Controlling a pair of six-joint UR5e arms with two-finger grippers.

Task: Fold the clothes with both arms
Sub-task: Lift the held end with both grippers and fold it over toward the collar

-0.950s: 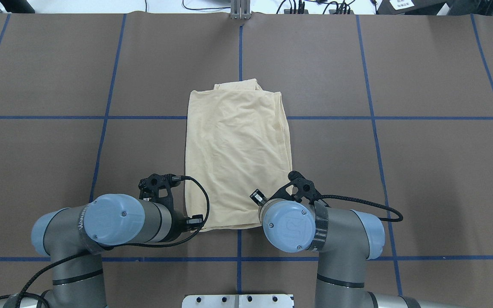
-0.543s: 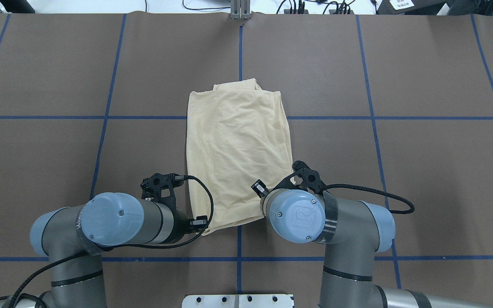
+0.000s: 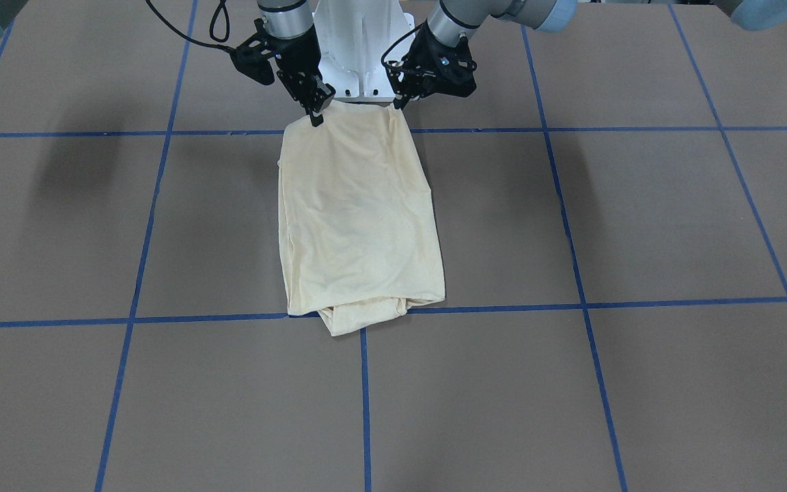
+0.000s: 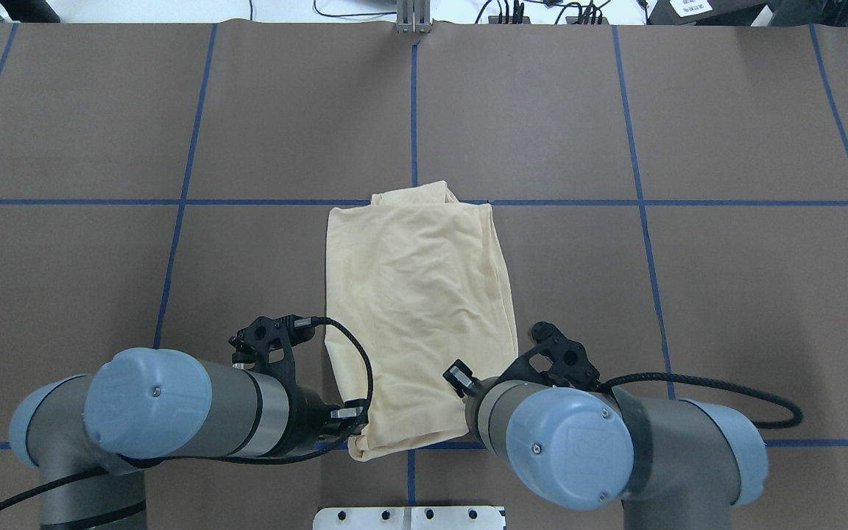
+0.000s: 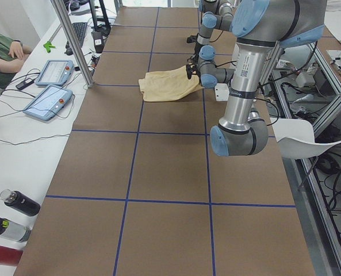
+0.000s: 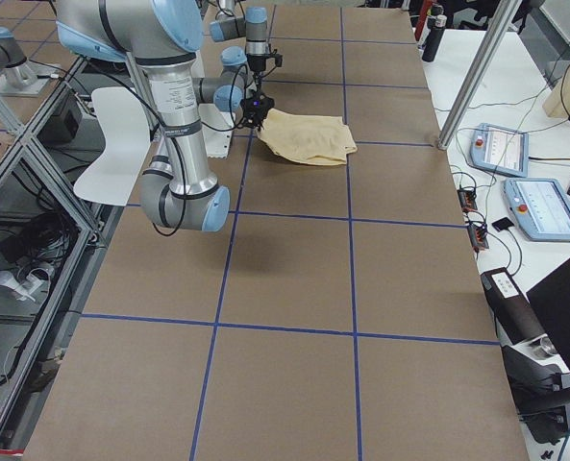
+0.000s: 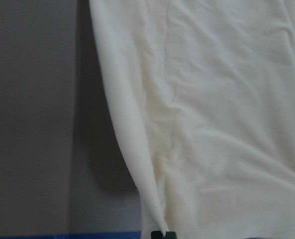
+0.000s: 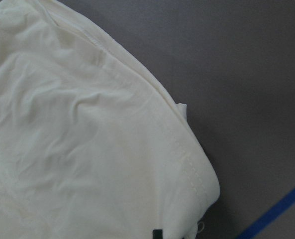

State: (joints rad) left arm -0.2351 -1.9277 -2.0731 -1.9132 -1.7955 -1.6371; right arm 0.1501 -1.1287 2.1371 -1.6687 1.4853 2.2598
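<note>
T-shirt, folded into a long cream panel, lies on the table stretching away from the white pedestal base, its end nearest that base lifted. At that end the right gripper pinches one corner and the left gripper pinches the other.

1 cream T-shirt, 2 arms — 2 claws, 2 pendants, 3 bottles

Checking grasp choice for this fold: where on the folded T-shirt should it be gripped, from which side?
Pinch the T-shirt at its two near corners, from the robot's side, as left gripper and right gripper do: it lies flat and long, short edge nearest them.
</note>
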